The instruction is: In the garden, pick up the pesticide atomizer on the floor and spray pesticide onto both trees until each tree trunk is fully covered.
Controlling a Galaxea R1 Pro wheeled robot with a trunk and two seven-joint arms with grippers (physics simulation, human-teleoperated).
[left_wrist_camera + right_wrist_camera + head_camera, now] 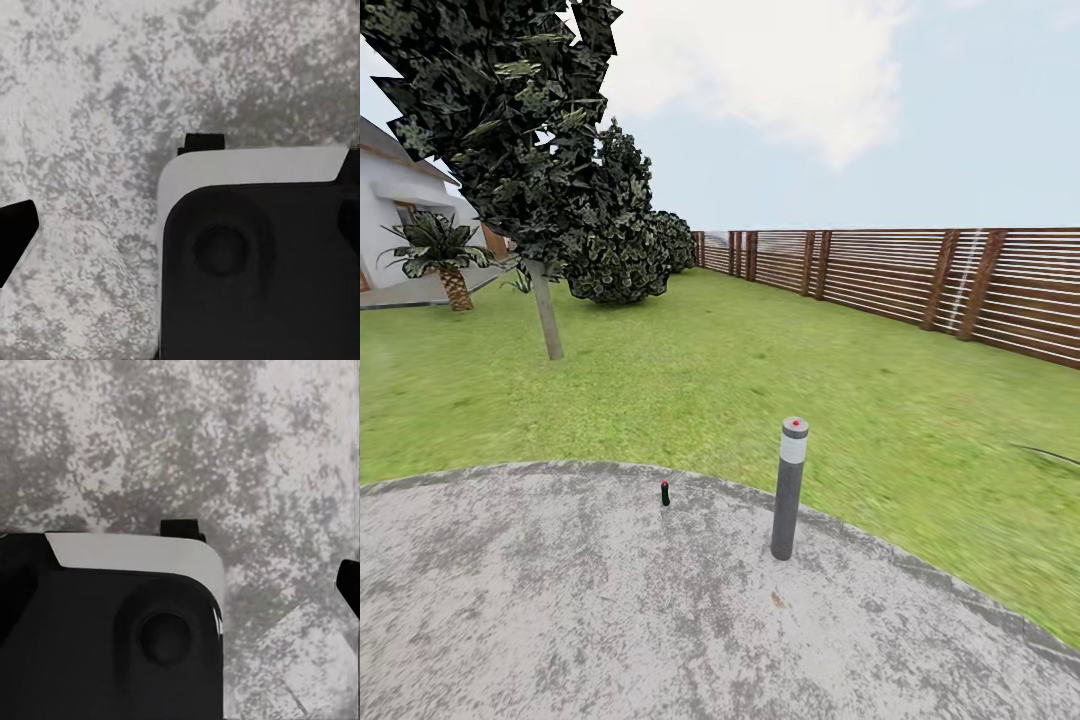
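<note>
From the head camera, the pesticide atomizer (665, 493) stands upright on the floor (560, 610), a small dark bottle with a red top, close to the rounded edge where the speckled grey concrete meets the grass of the garden (710, 370). To its right on the same paving rises a taller grey bollard (789, 488) with a white band and a red dot on its cap, well apart from the bottle. Farther out on the lawn a tree (510, 130) leans with a dark leafy crown over a bare pale trunk (546, 310); behind it sit dense shrubs (622, 250), a short palm (440, 255) and part of a white house (395, 200). A brown slatted fence (900, 275) runs along the right side. The left wrist camera looks down on mottled grey concrete (97, 90) past a black and white robot body part (255, 247); whether the left fingers are open or closed cannot be told. The right wrist camera gives the same kind of sight, blotchy concrete (225, 442) behind a black and white housing (112, 622), and the state of the right fingers cannot be told either.
</note>
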